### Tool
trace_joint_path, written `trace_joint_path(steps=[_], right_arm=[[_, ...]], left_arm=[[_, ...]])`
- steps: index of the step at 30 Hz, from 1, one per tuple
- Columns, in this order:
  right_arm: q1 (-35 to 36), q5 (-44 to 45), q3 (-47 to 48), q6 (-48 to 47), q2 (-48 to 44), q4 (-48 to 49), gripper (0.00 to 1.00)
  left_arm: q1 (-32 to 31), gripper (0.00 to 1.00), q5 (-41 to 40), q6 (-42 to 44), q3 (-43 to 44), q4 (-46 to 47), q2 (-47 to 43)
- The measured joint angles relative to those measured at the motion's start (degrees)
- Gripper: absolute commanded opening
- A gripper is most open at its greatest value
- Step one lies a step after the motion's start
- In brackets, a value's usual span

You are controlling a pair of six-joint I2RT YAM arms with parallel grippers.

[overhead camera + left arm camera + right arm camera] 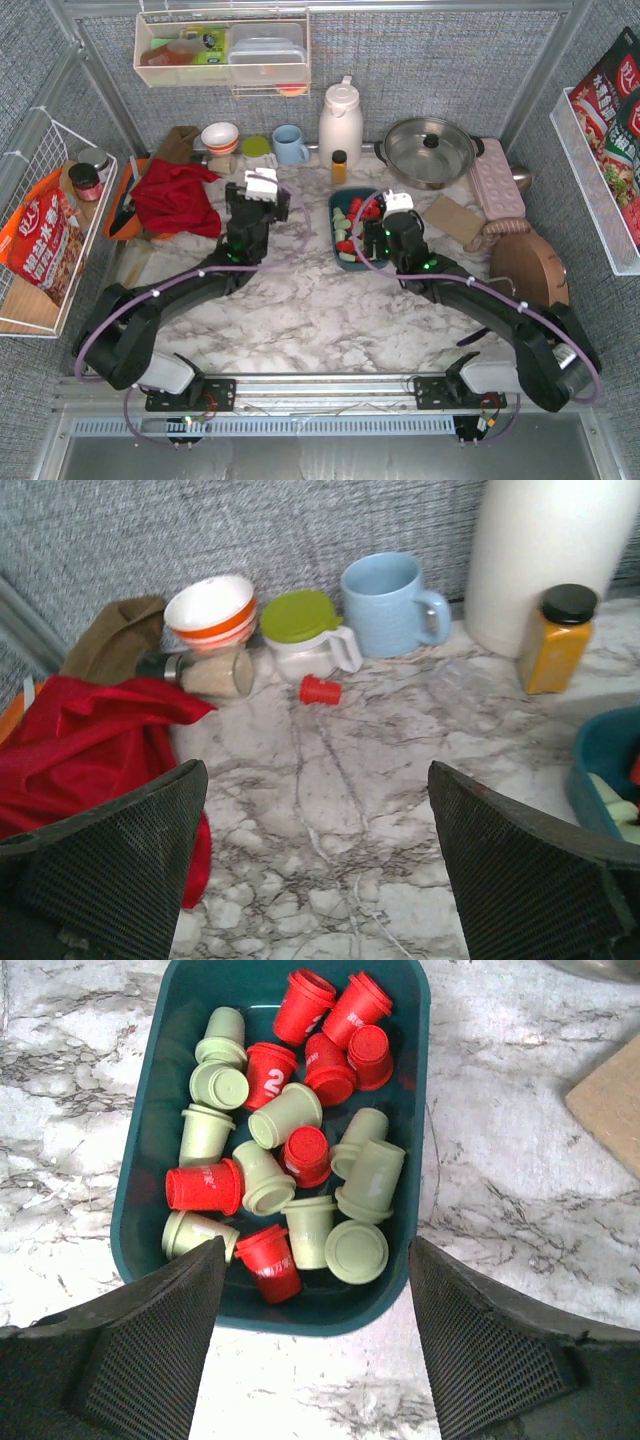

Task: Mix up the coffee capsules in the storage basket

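The dark teal storage basket (140, 1150) lies on the marble table and holds many red capsules (204, 1187) and pale green capsules (285, 1115), lying jumbled together. My right gripper (315, 1252) is open and empty, hovering over the basket's near end. In the top view the basket (337, 205) is right of centre, with the right gripper (385, 215) over it. My left gripper (315, 780) is open and empty above bare marble, left of the basket (600, 770). One red capsule (320, 690) lies alone on the table near the back.
A red cloth (175, 195) lies left of the left gripper (262, 190). Along the back wall stand a bowl (220, 137), a blue mug (290, 143), an amber bottle (339, 165), a white jug (340, 120) and a steel pot (430, 150).
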Motion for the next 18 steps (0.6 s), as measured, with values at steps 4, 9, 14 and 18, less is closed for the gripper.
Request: trace_joint_path(steps=[4,9,14,18], right_arm=[[-0.02,0.44,-2.45,1.07,-4.04,-0.09,0.78],[-0.22,1.33,-3.06,1.77,-5.64,0.02,0.78],[-0.31,0.68,-3.37,3.21,-4.98,-0.02,0.78],[-0.48,0.13,-3.50,4.48,-4.94,-0.02,0.78]], left_arm=[[5.29,0.99,1.70,-5.95,8.41,-12.39,1.55],[11.45,0.99,7.63,-8.57,20.41,-27.71,4.68],[20.76,0.99,16.90,-8.92,33.62,-42.12,10.14],[25.97,0.99,24.70,-7.37,43.28,-52.61,17.88]])
